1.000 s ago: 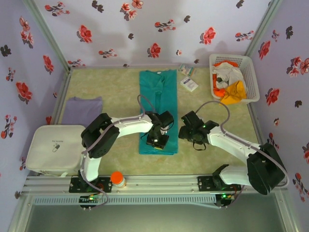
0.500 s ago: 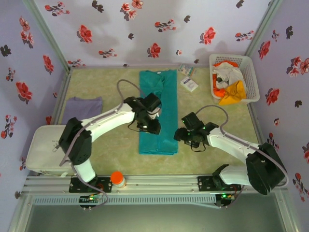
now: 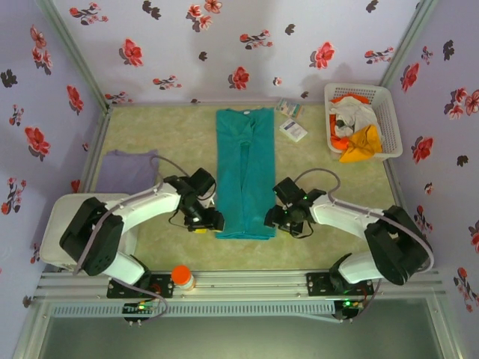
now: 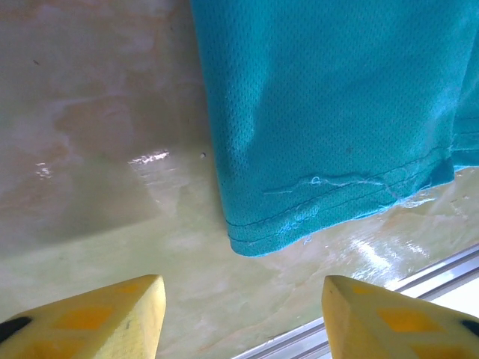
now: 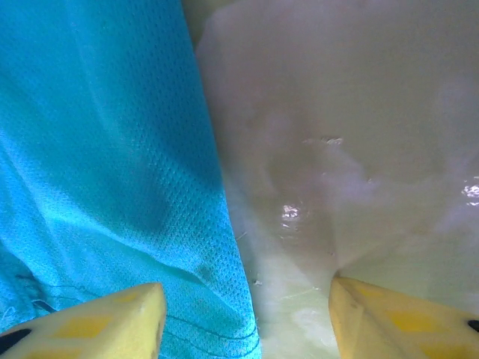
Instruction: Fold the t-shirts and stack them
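No text can be read: the small dark marking on the white case (image 3: 84, 224) and the print on the white packets (image 3: 293, 130) are too small to make out.

We think this is a robot test room, a kind of lab, and not a real home. We see two robot arms, the left arm (image 3: 142, 206) and the right arm (image 3: 344, 213), fixed to a metal rail (image 3: 247, 280) at the near edge of the bench (image 3: 165, 134). Grey wires loop from the arms. Thin walls (image 3: 224, 45) with red and dark flowers stand round the bench like a little booth, with metal posts (image 3: 408, 41) in the corners. A teal t-shirt (image 3: 247, 172) lies flat, and a white basket (image 3: 390, 120) holds more clothes, so it looks a bit like a laundry corner.
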You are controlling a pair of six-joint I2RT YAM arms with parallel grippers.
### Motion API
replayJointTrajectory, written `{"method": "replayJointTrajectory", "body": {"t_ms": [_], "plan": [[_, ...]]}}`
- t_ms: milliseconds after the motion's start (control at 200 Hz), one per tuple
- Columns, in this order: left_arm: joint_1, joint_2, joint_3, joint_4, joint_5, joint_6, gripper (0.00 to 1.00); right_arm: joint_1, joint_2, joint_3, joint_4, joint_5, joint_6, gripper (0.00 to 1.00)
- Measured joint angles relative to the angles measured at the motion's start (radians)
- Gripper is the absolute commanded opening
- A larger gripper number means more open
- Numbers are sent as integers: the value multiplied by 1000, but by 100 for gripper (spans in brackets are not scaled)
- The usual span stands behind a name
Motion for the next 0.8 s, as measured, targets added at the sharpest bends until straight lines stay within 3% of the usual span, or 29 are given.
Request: {"method": "replayJointTrajectory", "body": {"t_ms": [170,800], "plan": [[1,-2,-48,81,34,-40,57,31,43,37,-19,11,-3,52],[1,96,-56,189,67,-116,30,121,85,103,-33,35,-19,37]]}}
